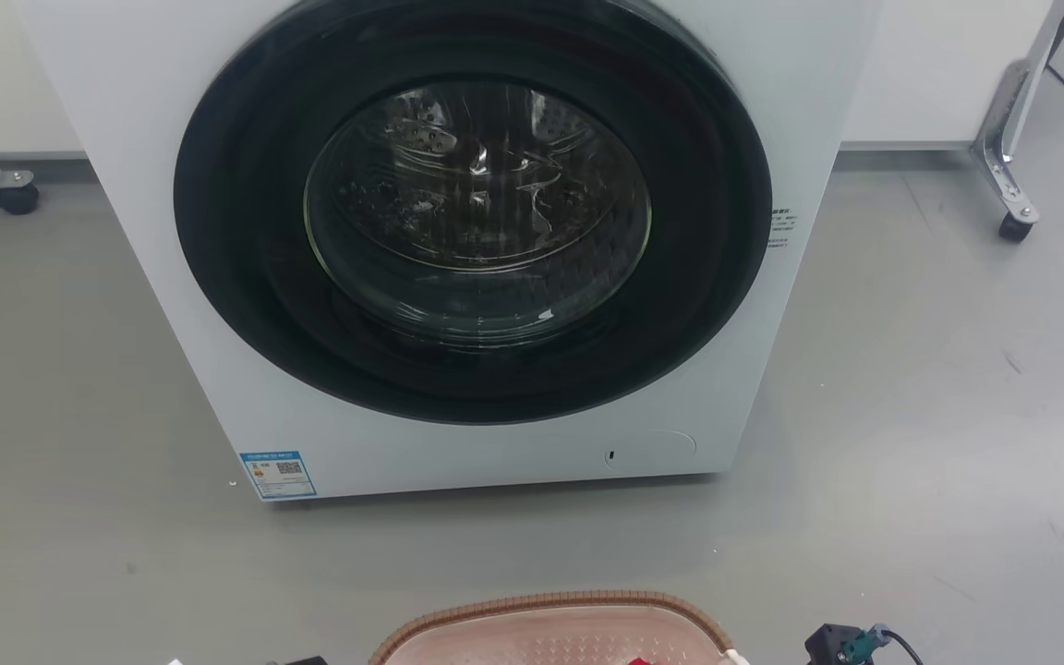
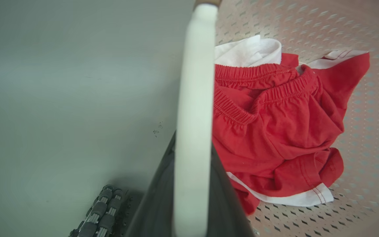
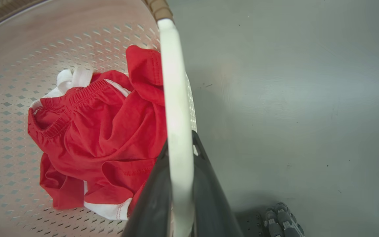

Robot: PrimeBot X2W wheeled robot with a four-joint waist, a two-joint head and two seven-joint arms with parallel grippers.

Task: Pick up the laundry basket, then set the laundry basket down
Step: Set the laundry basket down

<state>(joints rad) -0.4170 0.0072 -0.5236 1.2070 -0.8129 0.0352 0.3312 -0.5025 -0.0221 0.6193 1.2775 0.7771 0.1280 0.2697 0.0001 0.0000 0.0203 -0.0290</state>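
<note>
The laundry basket [image 1: 541,602], pale pink with a brown braided rim, peeks in at the bottom edge of the head view, in front of the washer. Its perforated wall [image 2: 357,39] curves around red shorts with white trim [image 2: 275,131]. My left gripper [image 2: 193,144] is shut on one white side handle [image 2: 194,82], a dark finger on each side of it. My right gripper [image 3: 180,141] is shut on the other white handle [image 3: 173,75], with the basket's inside [image 3: 28,49] and the red shorts [image 3: 104,131] to its left. Whether the basket touches the floor cannot be told.
A white front-loading washer [image 1: 458,231] with its round door shut stands right behind the basket. A metal frame leg on a caster [image 1: 1012,185] is at the back right, another caster [image 1: 15,196] at the back left. Grey floor lies on both sides. Dark rollers [image 2: 99,210] sit low beside the basket.
</note>
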